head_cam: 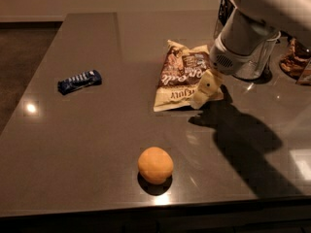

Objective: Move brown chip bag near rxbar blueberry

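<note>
**Gripper at the chip bag's lower right corner, bar lying well off to the left**

On the left part of the dark grey table, the rxbar blueberry is lying flat, its long side running slightly uphill toward the right and its white lettering facing up. It is sitting well apart from everything else.

Nearer the front edge and toward the middle, a round orange fruit is resting by itself, casting a small shadow beneath it.

Behind the fruit and right of centre, the brown chip bag is lying face up. Its brown part is pointing toward the back of the table and its cream-yellow band is facing the front. A wide stretch of table is separating it from the bar.

The gripper, cream-coloured, is hanging down at the bag's lower right corner and overlapping the yellow band in this view. Whether it is touching the bag cannot be told, but it is spread wide apart. The pale grey arm is reaching in from the upper right, and its shadow is falling across the table to the right of the bag.

At the far right, a dark wire basket is standing behind the arm.
</note>
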Action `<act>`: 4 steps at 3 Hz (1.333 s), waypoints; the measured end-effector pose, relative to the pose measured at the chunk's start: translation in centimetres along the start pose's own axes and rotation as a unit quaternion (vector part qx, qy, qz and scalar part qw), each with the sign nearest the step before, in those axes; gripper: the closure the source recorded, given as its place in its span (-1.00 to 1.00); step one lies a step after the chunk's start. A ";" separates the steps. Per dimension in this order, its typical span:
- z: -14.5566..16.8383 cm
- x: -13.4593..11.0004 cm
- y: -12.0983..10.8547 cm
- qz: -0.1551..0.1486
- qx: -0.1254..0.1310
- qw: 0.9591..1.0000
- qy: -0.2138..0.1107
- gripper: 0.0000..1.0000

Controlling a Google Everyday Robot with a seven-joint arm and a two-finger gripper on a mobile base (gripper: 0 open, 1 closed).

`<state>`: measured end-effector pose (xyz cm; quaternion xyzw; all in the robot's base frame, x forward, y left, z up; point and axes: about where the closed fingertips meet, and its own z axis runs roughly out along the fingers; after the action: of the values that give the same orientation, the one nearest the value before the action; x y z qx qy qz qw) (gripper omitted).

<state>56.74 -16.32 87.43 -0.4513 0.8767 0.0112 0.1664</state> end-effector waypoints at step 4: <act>2.4 -7.4 3.8 -0.101 -0.047 0.994 0.005 0.42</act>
<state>58.38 -7.80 86.93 -0.5451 0.8258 0.0336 0.1406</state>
